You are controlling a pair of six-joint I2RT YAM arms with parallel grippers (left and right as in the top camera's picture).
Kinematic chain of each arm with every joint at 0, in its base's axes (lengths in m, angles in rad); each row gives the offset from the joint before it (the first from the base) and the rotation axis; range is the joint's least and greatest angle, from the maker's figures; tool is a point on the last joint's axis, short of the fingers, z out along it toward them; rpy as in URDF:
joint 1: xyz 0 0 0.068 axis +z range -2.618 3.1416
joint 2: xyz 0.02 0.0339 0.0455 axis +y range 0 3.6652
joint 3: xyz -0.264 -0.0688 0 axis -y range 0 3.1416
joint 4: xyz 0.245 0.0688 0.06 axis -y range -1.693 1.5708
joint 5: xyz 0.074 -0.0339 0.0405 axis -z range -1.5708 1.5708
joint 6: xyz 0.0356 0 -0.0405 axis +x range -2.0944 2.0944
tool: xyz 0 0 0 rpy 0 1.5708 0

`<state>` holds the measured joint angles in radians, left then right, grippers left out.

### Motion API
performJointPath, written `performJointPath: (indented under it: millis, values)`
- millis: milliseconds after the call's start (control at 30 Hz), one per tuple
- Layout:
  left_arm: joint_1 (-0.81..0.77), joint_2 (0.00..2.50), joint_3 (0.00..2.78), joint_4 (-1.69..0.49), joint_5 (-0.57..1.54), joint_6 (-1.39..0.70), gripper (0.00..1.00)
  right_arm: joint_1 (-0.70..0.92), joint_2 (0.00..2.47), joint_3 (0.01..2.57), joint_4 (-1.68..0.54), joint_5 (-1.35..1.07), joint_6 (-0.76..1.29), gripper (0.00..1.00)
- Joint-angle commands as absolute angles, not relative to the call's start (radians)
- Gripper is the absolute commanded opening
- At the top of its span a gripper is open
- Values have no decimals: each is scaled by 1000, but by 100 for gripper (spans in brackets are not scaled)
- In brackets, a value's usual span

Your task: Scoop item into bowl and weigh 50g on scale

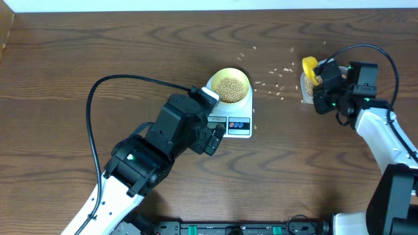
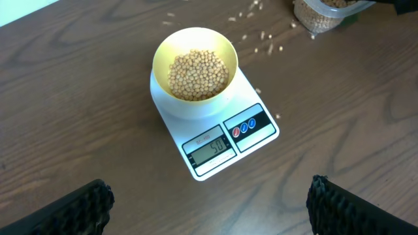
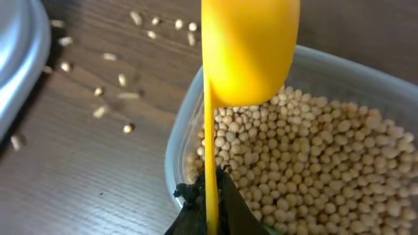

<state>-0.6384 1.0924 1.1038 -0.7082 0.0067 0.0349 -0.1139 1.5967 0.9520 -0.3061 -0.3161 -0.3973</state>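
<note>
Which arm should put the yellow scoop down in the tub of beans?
Right arm. The right gripper is shut on the scoop, right above the tub. The left gripper is open and empty, over by the scale.
</note>
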Motion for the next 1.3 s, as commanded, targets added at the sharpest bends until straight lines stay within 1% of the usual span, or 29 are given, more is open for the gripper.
performJointPath:
  millis: [0,133,333,400,733,1033,1067,1200,1233,1267]
  values:
    - [-634,1097,1103,-711,15,52,97,-137,1601,952,-309,-416,-345,1]
    - [-634,1097,1103,-711,15,52,97,-138,1601,952,-307,-422,-289,1]
    - [-634,1097,1103,-711,15,52,97,-143,1601,952,-310,-422,-105,1]
    - [-634,1097,1103,-711,15,52,97,-145,1601,952,-318,-421,-77,1]
    - [-634,1097,1103,-711,15,52,97,-145,1601,952,-432,-421,-27,1]
    - [-634,1097,1103,-711,15,52,97,-145,1601,952,-444,-380,25,2]
    - [-634,1097,1103,-711,15,52,97,-145,1601,952,-450,-358,42,6]
    - [-634,1097,1103,-711,15,52,97,-145,1601,952,-480,-265,114,38]
    - [-634,1097,1103,-711,15,52,97,-145,1601,952,-482,-259,122,42]
    - [-634,1097,1103,-711,15,52,97,-145,1601,952,-484,-254,128,49]
